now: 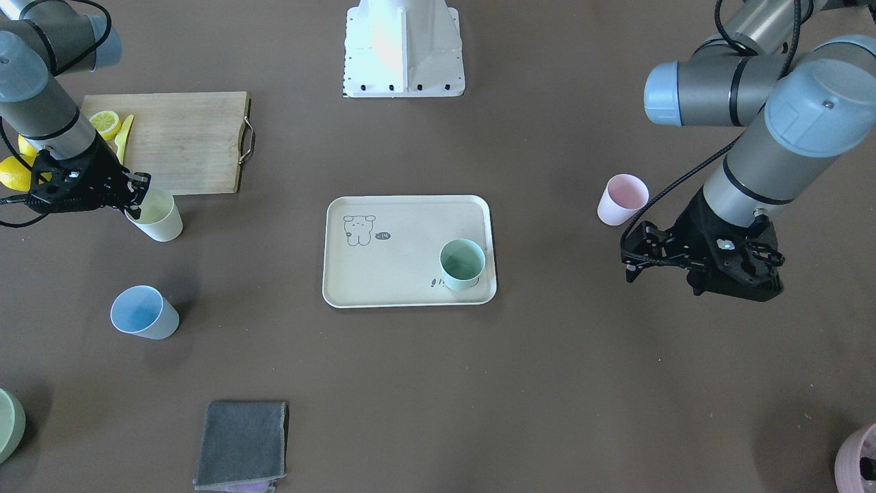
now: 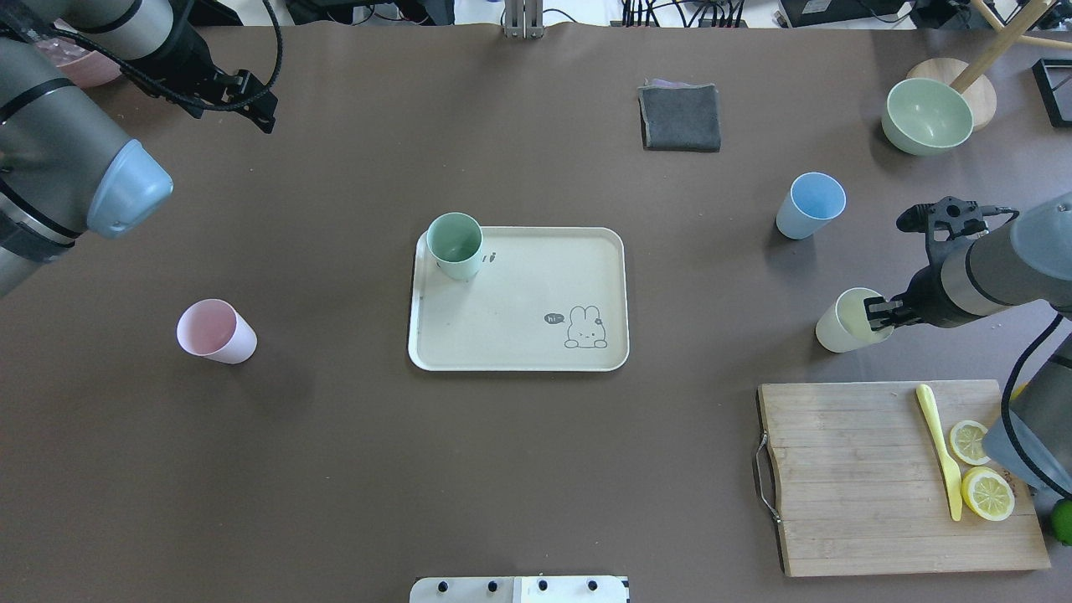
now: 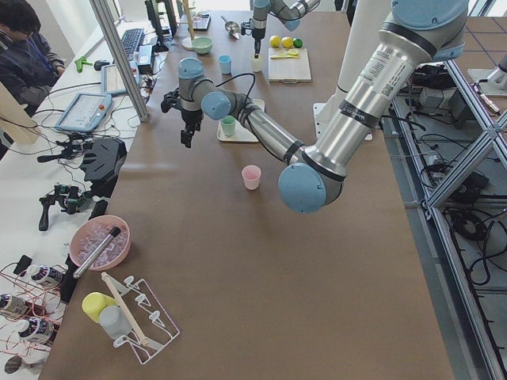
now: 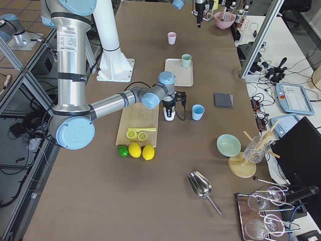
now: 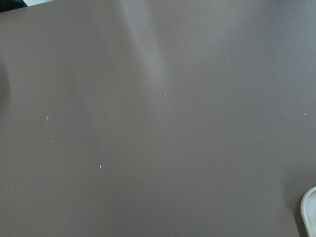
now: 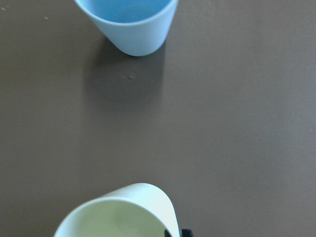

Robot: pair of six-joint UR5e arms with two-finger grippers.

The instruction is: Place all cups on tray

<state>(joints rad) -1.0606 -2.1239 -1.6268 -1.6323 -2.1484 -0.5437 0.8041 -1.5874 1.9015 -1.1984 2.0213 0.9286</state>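
Note:
The cream tray lies mid-table with the mint green cup upright in one corner. A pale yellow cup stands on the table by the cutting board, and my right gripper is shut on its rim. The light blue cup stands alone beyond it. On the other side the pale pink cup stands alone. My left gripper hangs open and empty above the table, away from the pink cup.
A wooden cutting board carries lemon slices and a yellow knife. A folded grey cloth, a green bowl and a mauve pot sit along the far edge.

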